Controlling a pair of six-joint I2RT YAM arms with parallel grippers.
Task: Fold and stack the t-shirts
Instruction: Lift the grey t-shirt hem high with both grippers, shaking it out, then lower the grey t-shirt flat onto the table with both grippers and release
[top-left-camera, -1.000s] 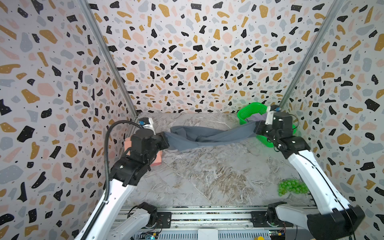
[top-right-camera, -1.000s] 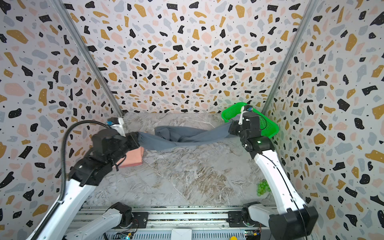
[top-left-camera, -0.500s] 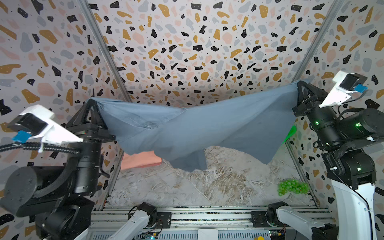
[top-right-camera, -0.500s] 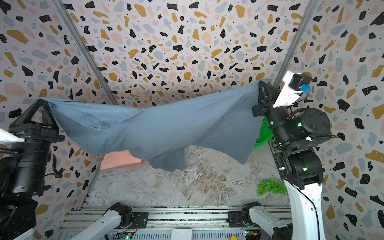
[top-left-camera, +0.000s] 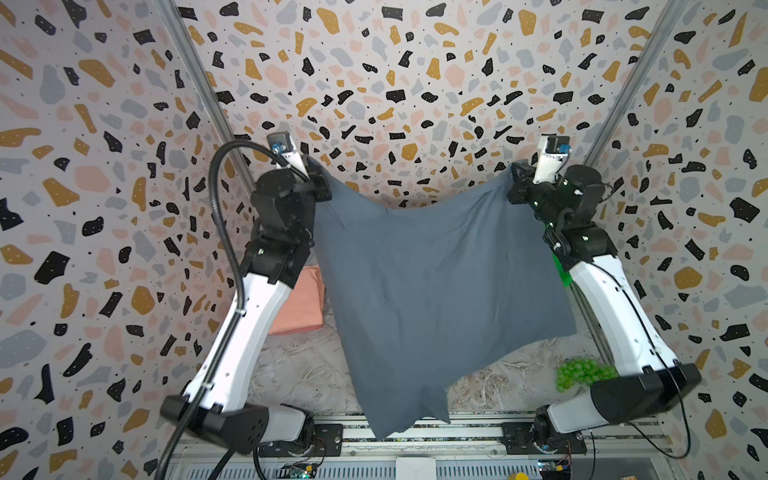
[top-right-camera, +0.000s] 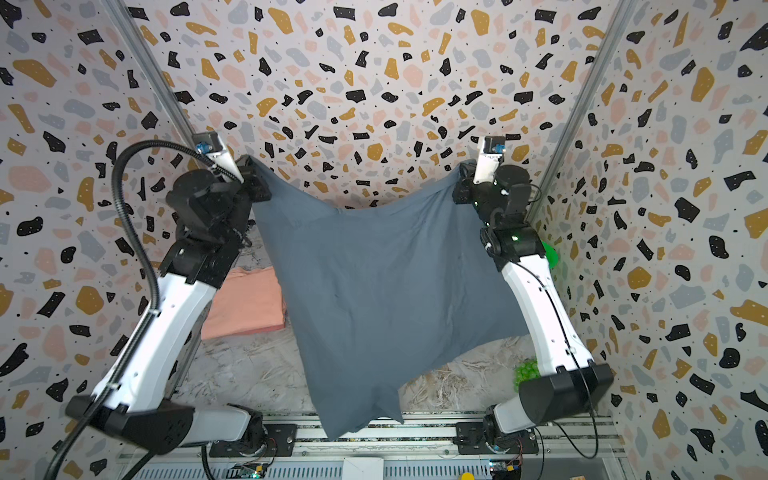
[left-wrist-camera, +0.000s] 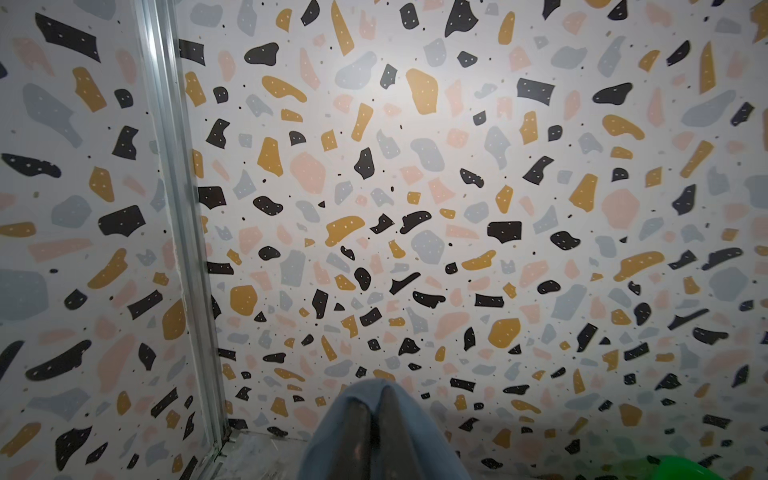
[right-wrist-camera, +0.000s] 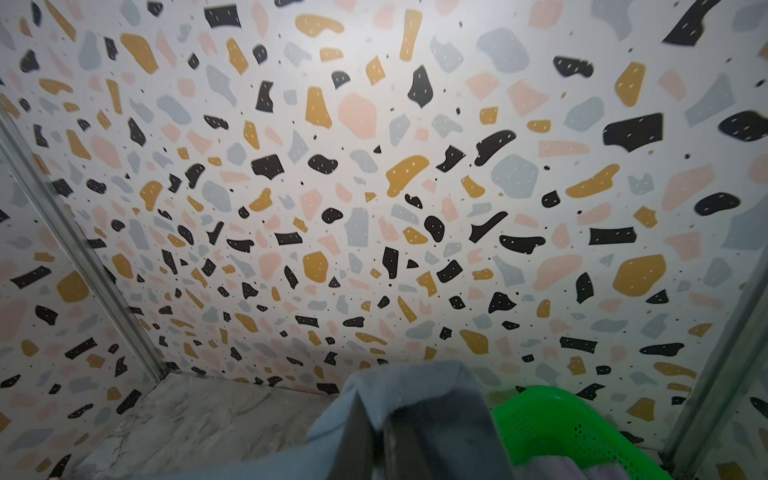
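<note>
Both claws are clenched on the dark grey t-shirt (top-left-camera: 436, 291), with the left claw (top-left-camera: 321, 183) and right claw (top-left-camera: 514, 183) each pinching a top corner. A second ago it was a bunched rope low at the far side; now it hangs opened out between them, its lower edge draping near. It looks ready to lay flat for folding, right of the folded salmon-pink t-shirt (top-left-camera: 301, 303).

A slate-grey t-shirt (top-left-camera: 436, 291) against speckled terrazzo walls (top-left-camera: 374, 62)!
There's a salmon-pink t-shirt (top-left-camera: 301, 303), a bright green basket (right-wrist-camera: 582, 424), the desk (top-left-camera: 291, 374) marbled grey-white; walls flecked black, ochre, pink, grey.
</note>
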